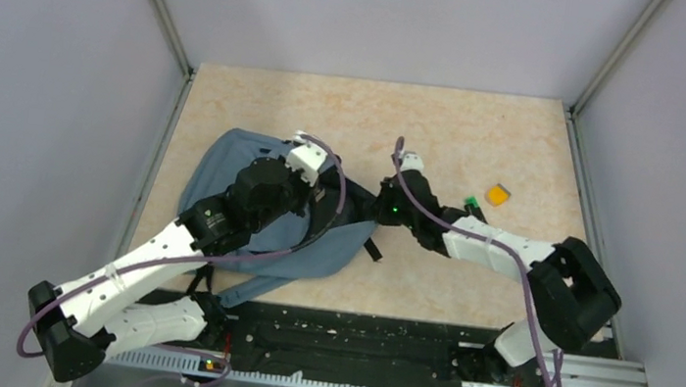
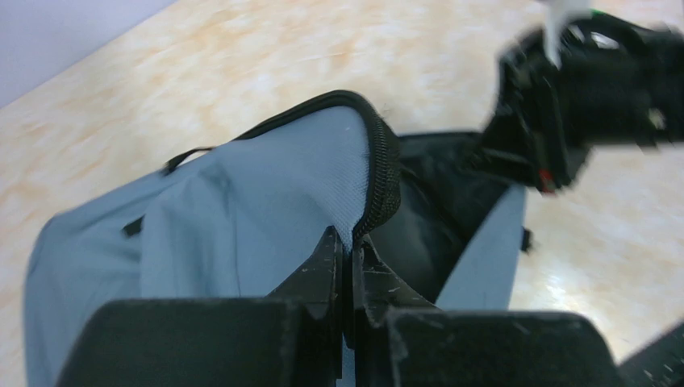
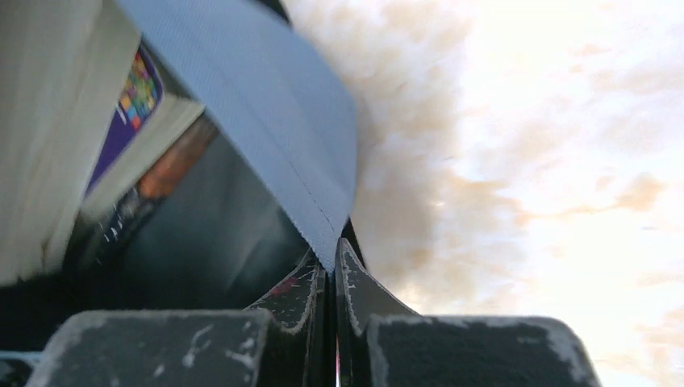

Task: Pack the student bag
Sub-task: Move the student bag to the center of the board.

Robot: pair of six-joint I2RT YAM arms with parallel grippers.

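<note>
Top external view: a soft grey-blue fabric student bag (image 1: 224, 164) lies left of centre on the beige marbled table (image 1: 485, 132), with bare room on the far and right sides around a small orange block (image 1: 497, 194). Left wrist view: the left gripper (image 2: 348, 258) is clamped on the bag's ribbed black zipper rim (image 2: 385, 173). Right wrist view: the right gripper (image 3: 331, 274) is clenched on a smooth woven edge of the bag.
</note>
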